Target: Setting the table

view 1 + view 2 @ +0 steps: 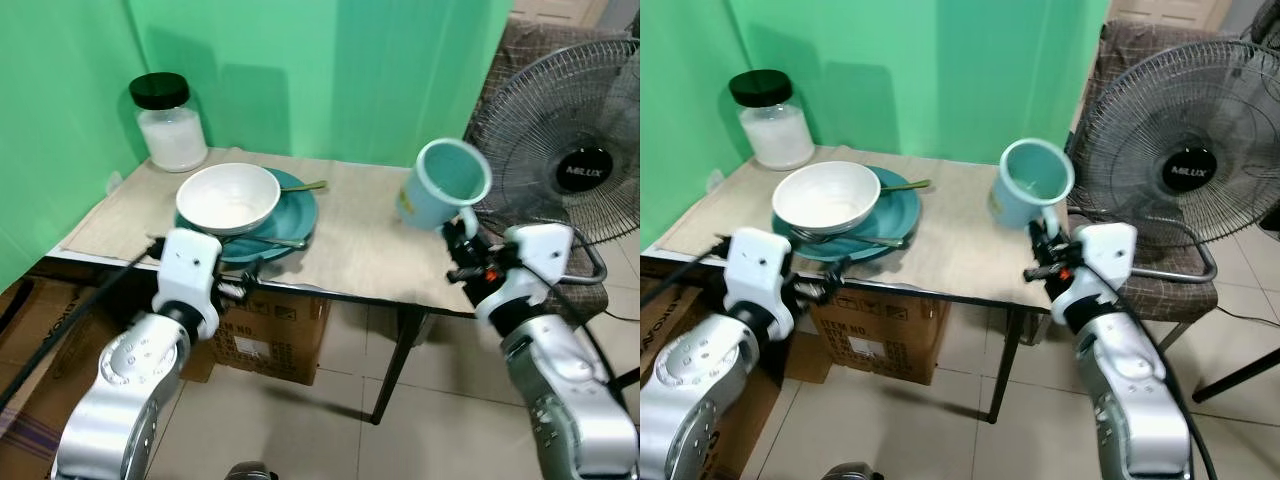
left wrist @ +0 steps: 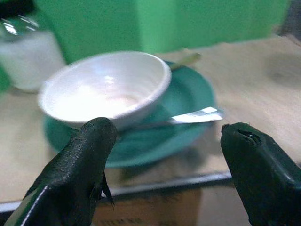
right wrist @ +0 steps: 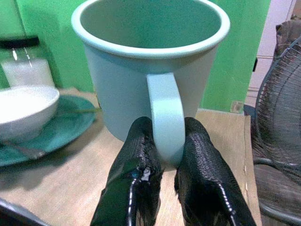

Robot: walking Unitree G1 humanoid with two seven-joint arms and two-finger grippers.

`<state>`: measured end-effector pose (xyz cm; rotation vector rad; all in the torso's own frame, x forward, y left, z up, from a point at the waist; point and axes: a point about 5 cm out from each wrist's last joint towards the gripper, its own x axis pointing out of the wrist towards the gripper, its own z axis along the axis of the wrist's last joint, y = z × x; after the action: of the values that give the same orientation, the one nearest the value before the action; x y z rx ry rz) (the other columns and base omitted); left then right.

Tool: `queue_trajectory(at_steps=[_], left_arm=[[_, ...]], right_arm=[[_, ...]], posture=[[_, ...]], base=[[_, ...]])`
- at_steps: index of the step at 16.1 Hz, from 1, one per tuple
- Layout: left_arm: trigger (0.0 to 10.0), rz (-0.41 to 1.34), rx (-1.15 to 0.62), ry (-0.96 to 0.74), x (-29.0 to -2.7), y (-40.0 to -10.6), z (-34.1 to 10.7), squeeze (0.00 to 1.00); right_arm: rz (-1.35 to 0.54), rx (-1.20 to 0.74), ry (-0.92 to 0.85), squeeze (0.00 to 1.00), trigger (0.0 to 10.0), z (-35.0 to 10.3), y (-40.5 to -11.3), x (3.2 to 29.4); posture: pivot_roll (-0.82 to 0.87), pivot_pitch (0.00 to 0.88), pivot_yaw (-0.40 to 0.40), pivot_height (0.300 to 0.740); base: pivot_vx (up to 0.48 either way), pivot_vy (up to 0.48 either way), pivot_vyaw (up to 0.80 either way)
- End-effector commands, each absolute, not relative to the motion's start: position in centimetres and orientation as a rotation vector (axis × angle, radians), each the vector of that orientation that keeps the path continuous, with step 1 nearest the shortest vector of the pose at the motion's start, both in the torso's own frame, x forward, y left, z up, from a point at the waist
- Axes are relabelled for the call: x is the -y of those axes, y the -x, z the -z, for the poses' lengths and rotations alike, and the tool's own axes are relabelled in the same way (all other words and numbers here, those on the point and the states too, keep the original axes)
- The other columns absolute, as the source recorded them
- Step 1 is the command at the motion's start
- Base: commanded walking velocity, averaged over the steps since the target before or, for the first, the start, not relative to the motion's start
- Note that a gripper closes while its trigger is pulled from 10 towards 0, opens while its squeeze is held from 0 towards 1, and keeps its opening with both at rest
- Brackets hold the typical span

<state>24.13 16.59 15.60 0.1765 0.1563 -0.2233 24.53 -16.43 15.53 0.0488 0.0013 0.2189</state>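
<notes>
Right gripper [image 3: 165,186] clenched on the handle of the mug [image 1: 445,184], which is held tilted in the air at right of centre, above the right end of the table [image 1: 350,250] and close to the fan [image 1: 565,150] at far right. Left gripper [image 2: 167,146] spread wide and empty, raised above the table's near edge, just before the plate [image 1: 295,225] at left of centre. The bowl [image 1: 228,197] sits on the plate; a fork [image 2: 195,116] lies across the plate rim and a spoon [image 1: 310,186] at its far side. A jar [image 1: 170,122] stands at upper left.

Risks, as judged: the pinch on the narrow handle may let the mug swing or slip; a wide swing could strike the fan grille; set down tilted, it could tip over. The left gripper, if lowered, may nudge plate or fork.
</notes>
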Motion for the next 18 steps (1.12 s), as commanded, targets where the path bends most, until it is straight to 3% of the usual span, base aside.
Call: queue_trajectory(at_steps=[1,7,15,18], left_arm=[[10.0,0.207,-0.153,-0.186,-16.7,-24.3,-15.6,0.0],[10.0,0.201,-0.122,-0.163,-16.2,-25.3,-15.7,0.0],[10.0,0.221,-0.093,-0.162,-15.4,-26.6,-15.7,0.0],[10.0,0.212,-0.086,-0.167,-15.7,-26.8,-15.7,0.0]], right_arm=[[-0.188,-0.005,-0.009,0.0,10.0,-15.6,-24.3,16.9],[-0.079,-0.031,-0.06,0.0,10.0,-16.1,-24.5,17.9],[-0.008,0.031,-0.004,0.0,10.0,-17.2,-24.8,18.2],[-0.008,0.055,-0.084,0.0,10.0,-17.7,-25.2,17.8]], posture=[[0.18,0.0,-0.023,0.74],[0.14,0.0,0.009,0.74],[0.1,0.0,0.027,0.74],[0.1,0.0,0.015,0.74]], base=[[0.0,0.0,0.0],[0.0,0.0,-0.67],[0.0,0.0,-0.78],[0.0,0.0,-0.8]])
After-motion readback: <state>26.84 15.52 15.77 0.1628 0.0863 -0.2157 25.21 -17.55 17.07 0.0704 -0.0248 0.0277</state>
